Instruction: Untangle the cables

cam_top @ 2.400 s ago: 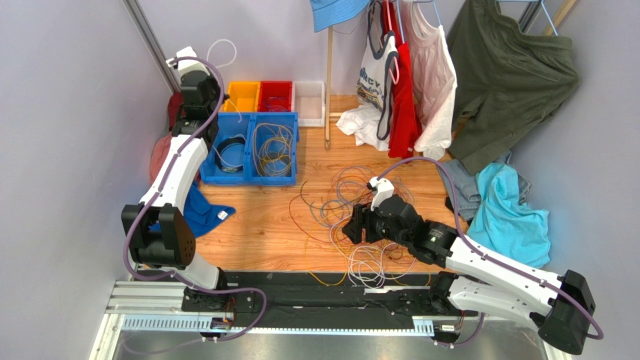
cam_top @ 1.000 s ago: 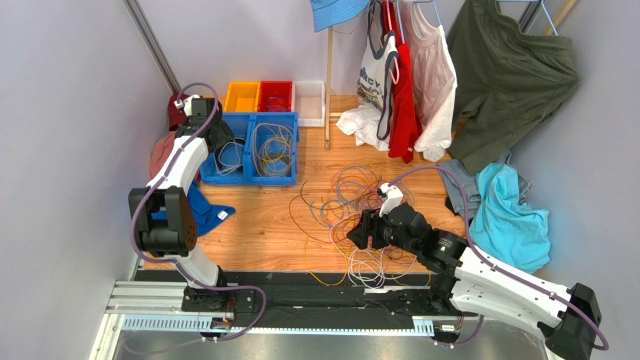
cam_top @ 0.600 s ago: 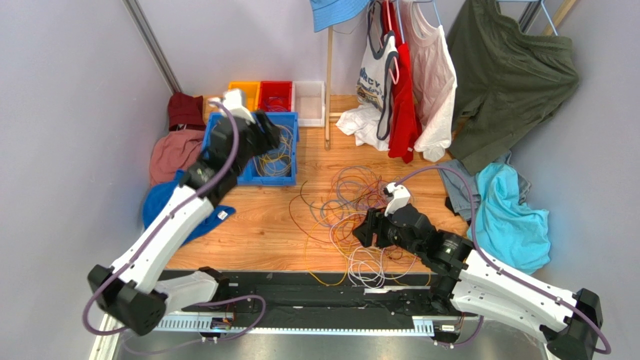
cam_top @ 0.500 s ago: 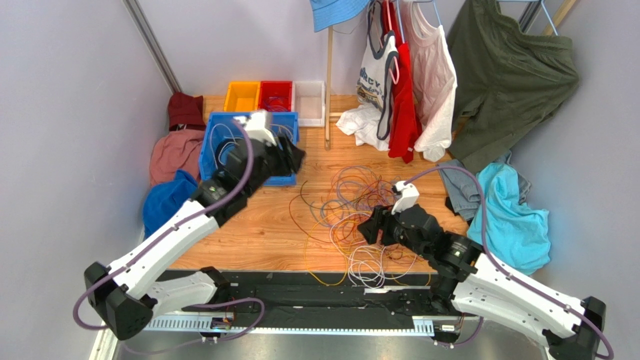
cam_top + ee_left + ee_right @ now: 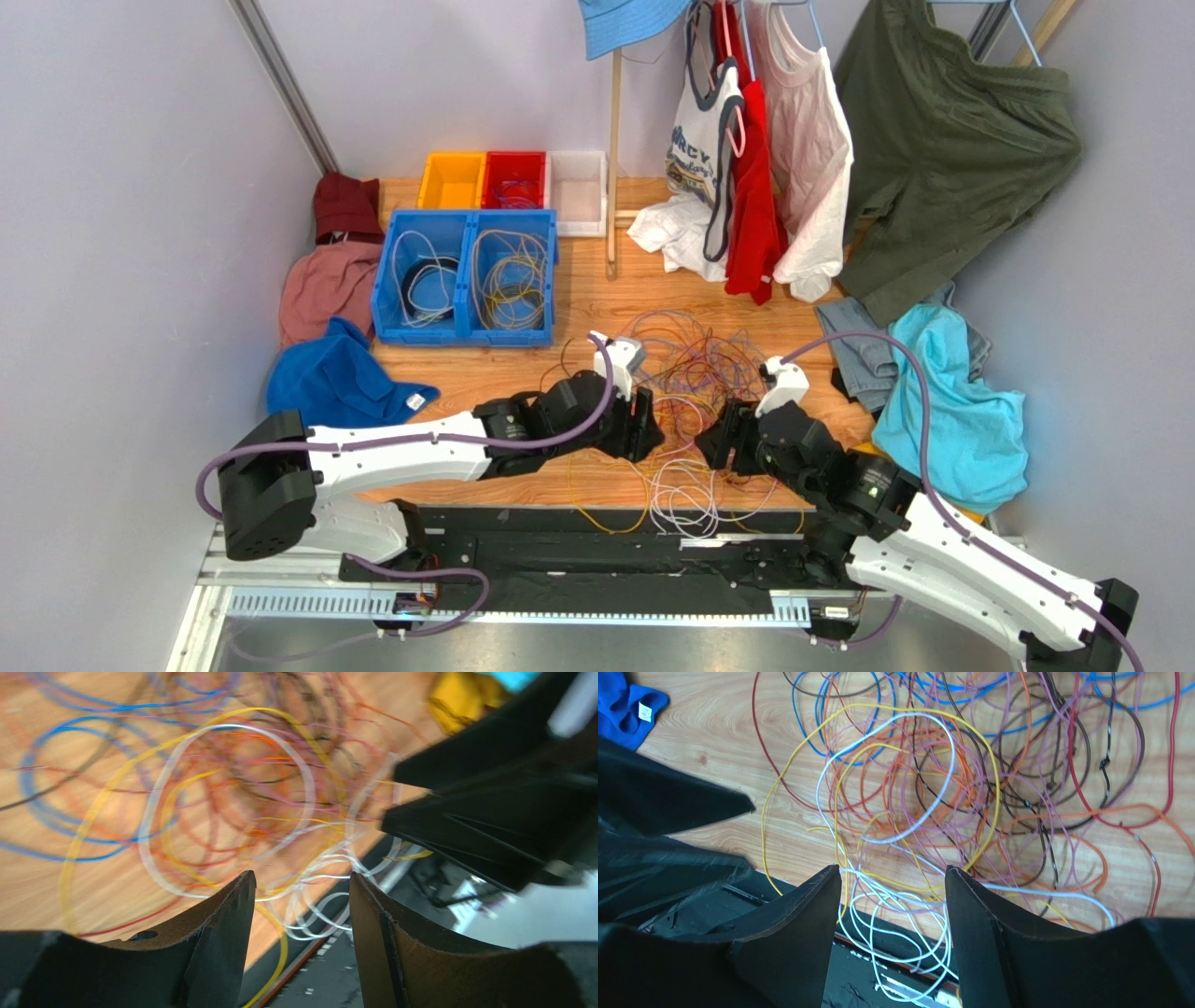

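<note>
The cables [image 5: 685, 375] lie as one tangled heap of orange, yellow, purple, red, blue and dark strands on the wooden table, with white loops [image 5: 687, 497] spilling over the near edge. My left gripper [image 5: 643, 423] hangs at the heap's left side, my right gripper [image 5: 718, 440] just to its right. In the left wrist view the left gripper [image 5: 302, 882] is open, with the cables [image 5: 231, 798] blurred beyond it. In the right wrist view the right gripper [image 5: 892, 875] is open over white cable loops [image 5: 899, 910], gripping none.
Blue bins [image 5: 464, 331] with coiled cables stand at the back left, with yellow [image 5: 452, 181], red [image 5: 515, 178] and white [image 5: 577, 182] bins behind. Clothes hang at the back right [image 5: 786, 140]. A blue cloth [image 5: 337, 385] lies left, a cyan one [image 5: 954, 399] right. A black rail [image 5: 589, 521] runs along the near edge.
My left arm has swung from the blue bins at the back left down to the left side of the cable heap. My right gripper has shifted a little to the right.
</note>
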Tool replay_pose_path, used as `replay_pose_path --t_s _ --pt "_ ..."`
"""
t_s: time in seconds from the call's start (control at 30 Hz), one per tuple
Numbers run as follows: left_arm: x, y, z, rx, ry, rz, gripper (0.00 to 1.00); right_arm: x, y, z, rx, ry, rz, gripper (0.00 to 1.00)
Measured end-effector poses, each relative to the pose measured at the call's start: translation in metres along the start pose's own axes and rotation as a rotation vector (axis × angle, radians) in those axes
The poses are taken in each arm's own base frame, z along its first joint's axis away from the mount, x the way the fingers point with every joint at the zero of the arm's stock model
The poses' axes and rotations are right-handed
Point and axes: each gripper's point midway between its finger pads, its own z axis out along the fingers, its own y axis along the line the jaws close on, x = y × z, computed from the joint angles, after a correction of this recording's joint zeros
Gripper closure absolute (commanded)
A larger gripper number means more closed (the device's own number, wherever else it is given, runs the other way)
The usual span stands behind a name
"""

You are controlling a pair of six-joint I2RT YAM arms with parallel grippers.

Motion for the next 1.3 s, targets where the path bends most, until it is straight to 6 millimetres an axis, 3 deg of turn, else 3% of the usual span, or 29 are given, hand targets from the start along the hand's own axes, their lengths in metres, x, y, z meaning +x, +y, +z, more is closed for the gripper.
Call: replay_pose_path --t_s 0.1,0.2,0.47,0.57,0.6,0.67,0.83,0.93,1.03,1.13,1.2,1.3 --pt "0.005 -0.031 -0.001 0.117 -0.015 0.016 0.38 0.007 -0.007 -0.006 -0.012 -0.009 0.038 0.40" --pt "0.014 -0.049 0.007 0.192 -0.004 0.025 0.38 0.000 -0.003 -0.013 -0.050 -0.047 0.072 0.41" --pt "0.068 -0.037 0.050 0.186 0.139 0.046 0.48 0.005 -0.008 -0.015 -0.031 -0.027 0.084 0.41" --pt "0.077 -0.034 0.054 0.181 0.167 0.047 0.67 0.005 -0.008 -0.015 -0.030 -0.027 0.086 0.41" --pt "0.077 -0.034 0.054 0.180 0.167 0.045 0.82 0.005 -0.008 -0.015 -0.030 -0.027 0.086 0.41" --pt "0.075 -0.034 0.055 0.180 0.158 0.047 0.99 0.005 -0.008 -0.015 -0.030 -0.027 0.086 0.41" --pt "0.053 -0.030 0.038 0.140 0.098 0.076 1.00 0.005 -0.008 -0.015 -0.030 -0.027 0.086 0.41" --pt "0.004 -0.034 0.002 0.104 -0.023 0.131 1.00 0.004 -0.008 -0.015 -0.031 -0.028 0.086 0.41" --pt "-0.083 -0.055 -0.055 0.106 -0.235 0.180 1.00 0.004 -0.007 -0.015 -0.034 -0.029 0.087 0.41" --pt "-0.191 -0.079 -0.137 0.121 -0.492 0.200 1.00 0.003 -0.006 -0.015 -0.039 -0.033 0.089 0.41" --pt "-0.261 -0.089 -0.206 0.107 -0.679 0.208 1.00 0.002 -0.004 -0.015 -0.048 -0.036 0.090 0.41" --pt "-0.323 -0.099 -0.287 0.082 -0.864 0.227 1.00 0.000 -0.001 -0.015 -0.061 -0.041 0.087 0.41"
